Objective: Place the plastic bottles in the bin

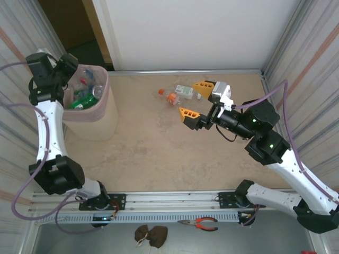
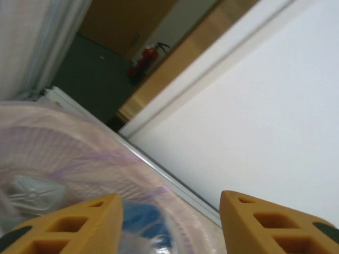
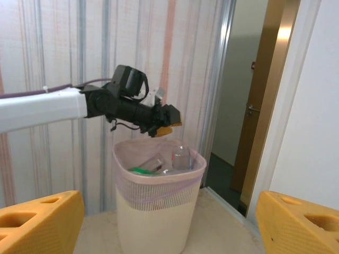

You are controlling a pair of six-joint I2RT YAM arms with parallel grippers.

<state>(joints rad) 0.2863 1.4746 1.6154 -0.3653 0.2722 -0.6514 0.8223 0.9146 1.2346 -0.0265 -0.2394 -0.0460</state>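
My left claw (image 2: 170, 225) hangs open and empty over the bin (image 1: 103, 119) at ten o'clock, bottles (image 1: 83, 96) inside; right claw (image 1: 196, 100) gapes open beside a loose bottle (image 1: 184, 91) on the table (image 1: 159, 153) at twelve.

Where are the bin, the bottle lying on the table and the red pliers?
bin (image 3: 154, 211): right wrist view, its front wall.
bottle (image 1: 185, 91): top view, its middle.
pliers (image 1: 199, 224): top view, its red handles.

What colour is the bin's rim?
Pale pink, translucent; the bin shows best in the right wrist view.
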